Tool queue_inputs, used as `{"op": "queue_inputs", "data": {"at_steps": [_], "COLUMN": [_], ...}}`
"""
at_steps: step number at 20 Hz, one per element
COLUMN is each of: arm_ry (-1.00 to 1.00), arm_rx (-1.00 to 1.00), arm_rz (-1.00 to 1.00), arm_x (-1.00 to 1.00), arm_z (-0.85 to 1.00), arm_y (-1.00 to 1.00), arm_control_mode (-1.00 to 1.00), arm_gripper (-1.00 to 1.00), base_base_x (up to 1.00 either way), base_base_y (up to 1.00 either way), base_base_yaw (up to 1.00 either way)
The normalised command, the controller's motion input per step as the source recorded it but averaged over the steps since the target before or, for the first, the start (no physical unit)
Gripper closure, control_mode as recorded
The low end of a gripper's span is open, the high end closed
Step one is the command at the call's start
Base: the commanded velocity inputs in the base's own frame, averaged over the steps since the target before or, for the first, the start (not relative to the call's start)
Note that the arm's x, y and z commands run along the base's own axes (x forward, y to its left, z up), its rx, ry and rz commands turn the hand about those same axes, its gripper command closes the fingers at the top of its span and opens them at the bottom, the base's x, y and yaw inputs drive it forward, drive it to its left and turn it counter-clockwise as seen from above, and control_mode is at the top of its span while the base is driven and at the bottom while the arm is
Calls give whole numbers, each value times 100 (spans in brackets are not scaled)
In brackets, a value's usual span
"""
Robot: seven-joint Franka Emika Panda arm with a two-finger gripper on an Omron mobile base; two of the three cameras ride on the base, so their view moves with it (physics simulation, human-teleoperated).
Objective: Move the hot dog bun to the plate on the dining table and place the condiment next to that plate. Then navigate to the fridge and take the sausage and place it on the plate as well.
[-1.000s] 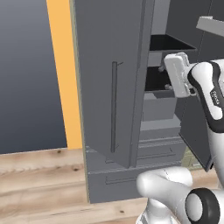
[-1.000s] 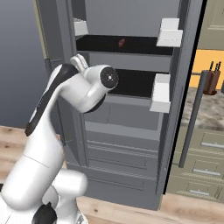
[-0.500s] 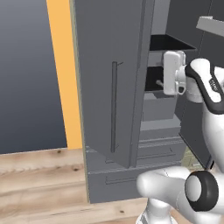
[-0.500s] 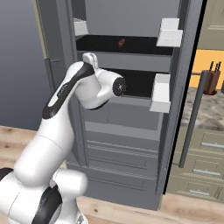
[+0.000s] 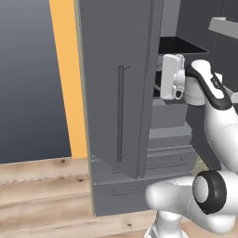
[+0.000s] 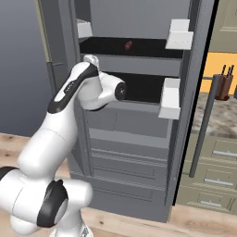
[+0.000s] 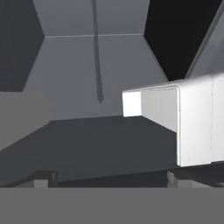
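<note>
A glossy white robot arm (image 6: 55, 134) is built from rounded, tube-like segments, each joint capped by a light grey disc ringed in black. Its hand (image 5: 173, 76) is a boxy white block with small dark details on its face. Narrow black seams curve along the upper link, and the bulky rounded base segment is white too.

The open fridge (image 6: 139, 139) held two dark shelves, one above the other, and on the upper shelf (image 6: 139, 46) lay a small reddish sausage (image 6: 128, 45), near its middle and well back from the front edge. The lower shelf (image 6: 143, 88) sat just beneath it, with grey drawers (image 6: 129, 157) stacked below. The fridge stood on a wooden floor (image 6: 194, 222), and beside it a worktop (image 6: 222, 115) carried a knife block (image 6: 225, 85).
</note>
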Motion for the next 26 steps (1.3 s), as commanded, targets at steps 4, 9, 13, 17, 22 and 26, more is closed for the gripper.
{"op": "queue_inputs", "data": {"at_steps": [4,9,13,17,22,26], "arm_ry": [1,2,5,10,12,8], "arm_rx": [0,0,0,0,0,0], "arm_rz": [11,14,12,9,8,4], "arm_x": [-12,-27,-22,-12,-10,-19], "arm_z": [0,0,0,0,0,0], "arm_y": [62,74,83,86,86,71], "arm_control_mode": [-100,-100,-100,-100,-100,-100], "arm_gripper": [-100,-100,-100,-100,-100,-100], "base_base_x": [0,0,0,0,0,0], "base_base_y": [0,0,0,0,0,0], "base_base_yaw": [0,0,0,0,0,0]}}
